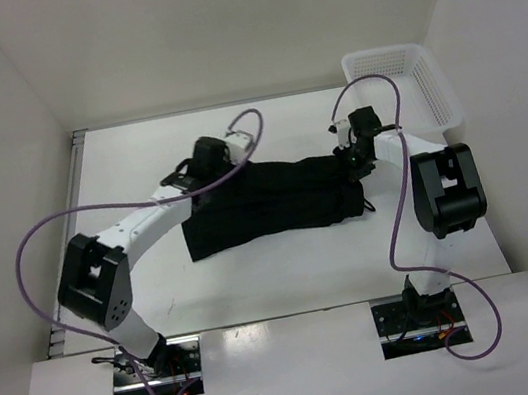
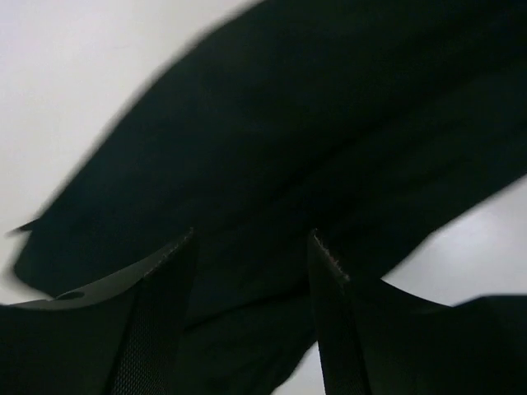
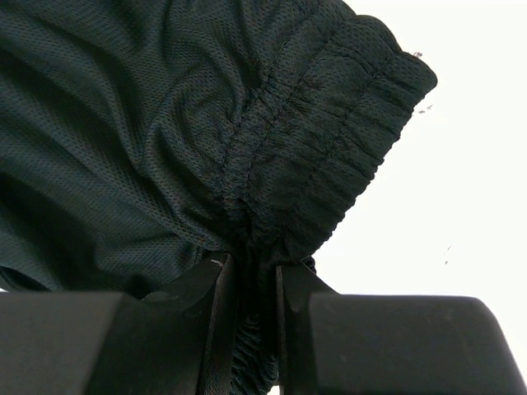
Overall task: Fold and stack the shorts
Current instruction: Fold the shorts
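Observation:
The black shorts lie stretched across the middle of the table, waistband to the right. My right gripper is at their right end; in the right wrist view it is shut on the bunched elastic waistband of the shorts. My left gripper is over the shorts' upper left part. In the left wrist view it is open, its jaws spread over the dark fabric of the shorts; I cannot tell whether they touch it.
A white mesh basket stands at the back right corner of the table, behind the right arm. White walls enclose the table on the left, back and right. Purple cables loop over both arms.

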{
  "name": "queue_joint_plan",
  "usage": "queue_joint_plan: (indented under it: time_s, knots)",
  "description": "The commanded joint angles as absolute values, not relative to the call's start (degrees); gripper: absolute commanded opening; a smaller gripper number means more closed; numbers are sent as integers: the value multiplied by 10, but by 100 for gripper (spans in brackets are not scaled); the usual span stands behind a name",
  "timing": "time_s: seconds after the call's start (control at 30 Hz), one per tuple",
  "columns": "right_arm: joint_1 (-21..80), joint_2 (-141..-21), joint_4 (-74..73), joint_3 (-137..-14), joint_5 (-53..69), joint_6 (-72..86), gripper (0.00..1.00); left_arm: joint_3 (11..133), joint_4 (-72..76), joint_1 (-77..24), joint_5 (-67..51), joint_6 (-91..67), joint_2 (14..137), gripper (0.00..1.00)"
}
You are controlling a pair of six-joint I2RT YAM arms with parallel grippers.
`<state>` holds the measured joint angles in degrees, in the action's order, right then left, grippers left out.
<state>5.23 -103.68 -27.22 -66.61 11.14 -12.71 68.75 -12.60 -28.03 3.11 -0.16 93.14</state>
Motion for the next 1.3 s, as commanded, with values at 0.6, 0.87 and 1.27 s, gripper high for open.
queue_joint_plan:
  time_s: [0.6,0.87,1.27]
  knots:
    - [58,-983,-323,-780,135,-105,0,806,-124,-375,4,0,1141,66]
    - [96,-978,-334,-805,41,-105,0,762,-201,-310,47,0,1010,67]
    - [207,-1001,-360,-916,-70,-80,0,622,-220,-138,46,0,964,67]
